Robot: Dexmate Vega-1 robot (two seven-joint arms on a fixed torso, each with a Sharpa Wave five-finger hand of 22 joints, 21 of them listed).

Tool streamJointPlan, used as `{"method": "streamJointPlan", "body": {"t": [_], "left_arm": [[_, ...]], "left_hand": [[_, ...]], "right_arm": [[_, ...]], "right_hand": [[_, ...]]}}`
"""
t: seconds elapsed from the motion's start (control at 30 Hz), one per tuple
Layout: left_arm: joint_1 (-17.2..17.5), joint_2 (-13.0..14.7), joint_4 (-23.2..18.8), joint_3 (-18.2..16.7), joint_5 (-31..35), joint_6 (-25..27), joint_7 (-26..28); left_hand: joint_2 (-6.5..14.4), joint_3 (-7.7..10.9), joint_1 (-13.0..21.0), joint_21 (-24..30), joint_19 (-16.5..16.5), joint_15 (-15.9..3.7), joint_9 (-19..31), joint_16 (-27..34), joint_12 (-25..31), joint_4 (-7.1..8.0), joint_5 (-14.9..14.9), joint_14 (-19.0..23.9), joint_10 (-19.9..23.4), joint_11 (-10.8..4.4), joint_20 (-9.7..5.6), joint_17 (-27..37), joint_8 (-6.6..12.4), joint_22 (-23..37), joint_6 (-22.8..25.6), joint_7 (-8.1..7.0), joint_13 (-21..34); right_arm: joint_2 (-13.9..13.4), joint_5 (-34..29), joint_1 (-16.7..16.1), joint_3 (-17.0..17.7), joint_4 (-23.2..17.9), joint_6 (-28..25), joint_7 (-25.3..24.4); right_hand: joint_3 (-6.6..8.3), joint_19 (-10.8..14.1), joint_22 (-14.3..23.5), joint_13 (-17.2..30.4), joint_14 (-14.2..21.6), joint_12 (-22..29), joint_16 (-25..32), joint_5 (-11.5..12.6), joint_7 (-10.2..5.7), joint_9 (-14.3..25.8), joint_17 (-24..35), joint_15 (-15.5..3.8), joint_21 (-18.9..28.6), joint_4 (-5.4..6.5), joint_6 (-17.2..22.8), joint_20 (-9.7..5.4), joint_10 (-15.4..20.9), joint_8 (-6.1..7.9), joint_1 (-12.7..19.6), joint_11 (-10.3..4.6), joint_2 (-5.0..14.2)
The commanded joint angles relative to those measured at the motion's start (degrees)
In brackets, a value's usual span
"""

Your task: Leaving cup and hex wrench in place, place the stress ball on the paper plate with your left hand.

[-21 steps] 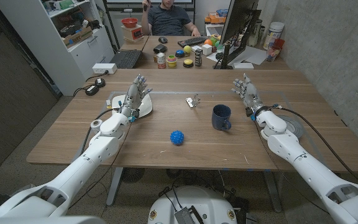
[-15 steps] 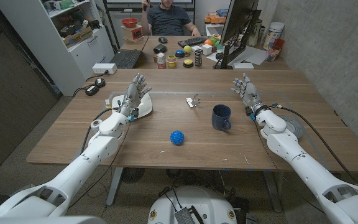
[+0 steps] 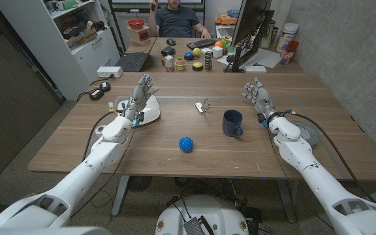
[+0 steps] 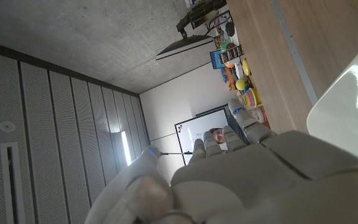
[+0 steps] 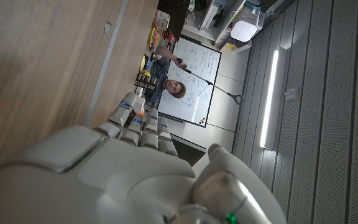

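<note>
Your stress ball [image 3: 186,144], blue and knobbly, sits on the bare wood of the table [image 3: 77,147], nearer the front edge than the back and roughly midway between the two side edges. Nothing touches it. The dark blue cup [image 3: 232,123] stands upright to its right and a little farther back, handle toward the front, well apart from the ball. The small metal hex wrench [image 3: 202,106] lies farther back again, just left of the cup and apart from it.

The white paper plate [image 3: 150,111] lies toward the table's left side, about level with the hex wrench. Your left hand [image 3: 140,96] is over the plate's left part, fingers spread and reaching toward the back edge, holding nothing; from the left wrist view the plate's [image 4: 347,118] glossy rim shows just beside the left hand [image 4: 241,174]. Whether the hand touches the plate, you cannot tell.

Your right hand [image 3: 258,96] is near the table's right side, right of the cup and apart from it, fingers spread and empty; the right wrist view shows that hand [image 5: 123,168] close to the wood.

A person [image 3: 177,18] sits at a cluttered desk beyond the table's back edge.
</note>
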Motion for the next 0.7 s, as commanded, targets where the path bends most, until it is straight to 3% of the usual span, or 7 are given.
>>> {"method": "streamJointPlan", "body": {"t": [0.03,0.23,0.43,0.7], "left_arm": [[-2.0,0.8,1.9,1.2,7.8,-7.5,-1.5],[-3.2,1.4,2.0,1.7,12.6,-11.8,-1.9],[-3.6,2.2,0.8,1.8,16.3,-14.9,-2.5],[-4.4,3.2,0.8,1.7,22.4,-20.4,-3.4]], "left_hand": [[0.7,0.78,2.0,-0.6,0.8,-5.76,0.1,0.3,0.5,-1.21,0.4,0.9,1.3,0.05,-6.75,0.1,0.60,0.2,1.2,-0.47,0.0],[0.9,1.38,3.3,-0.9,1.8,-5.32,0.2,0.5,0.9,-1.64,0.5,2.2,3.2,-0.19,-6.39,0.2,1.13,0.2,3.1,-1.18,0.1],[0.0,1.29,4.1,-1.7,1.6,-3.85,0.2,0.7,0.8,-1.99,0.4,3.7,4.4,-0.77,-2.48,0.3,1.58,0.2,5.3,-2.62,0.1],[-1.1,1.03,4.7,-2.2,1.5,-3.59,0.3,0.7,0.7,-2.53,0.3,4.2,4.4,-0.73,-0.95,0.3,1.59,0.3,6.0,-3.47,0.1]], "right_arm": [[2.2,-3.1,-1.8,3.5,-1.4,0.7,1.6],[2.2,-3.7,-2.7,4.3,-2.6,1.5,1.9],[2.3,-3.8,-3.8,5.3,-3.6,2.9,2.0],[2.5,-3.7,-5.7,6.7,-5.1,4.7,1.3]], "right_hand": [[0.15,0.4,0.1,0.1,0.4,0.3,0.2,0.4,0.39,0.3,0.2,-0.05,-0.3,0.02,-0.1,-3.37,0.6,0.29,0.1,-0.03,3.58],[0.13,0.4,0.1,0.1,0.4,0.3,0.2,0.4,0.33,0.3,0.2,-0.06,-0.5,0.02,0.0,-3.37,0.6,0.30,0.1,-0.03,3.64],[0.12,0.5,0.1,0.1,0.5,0.3,0.2,0.4,0.38,0.3,0.2,-0.04,-0.6,0.00,0.0,-3.38,0.6,0.30,0.2,0.02,3.70],[0.11,0.6,0.1,0.1,0.5,0.3,0.2,0.5,0.31,0.3,0.2,-0.12,-0.8,-0.02,0.0,-3.38,0.6,0.31,0.2,-0.08,3.76]]}}
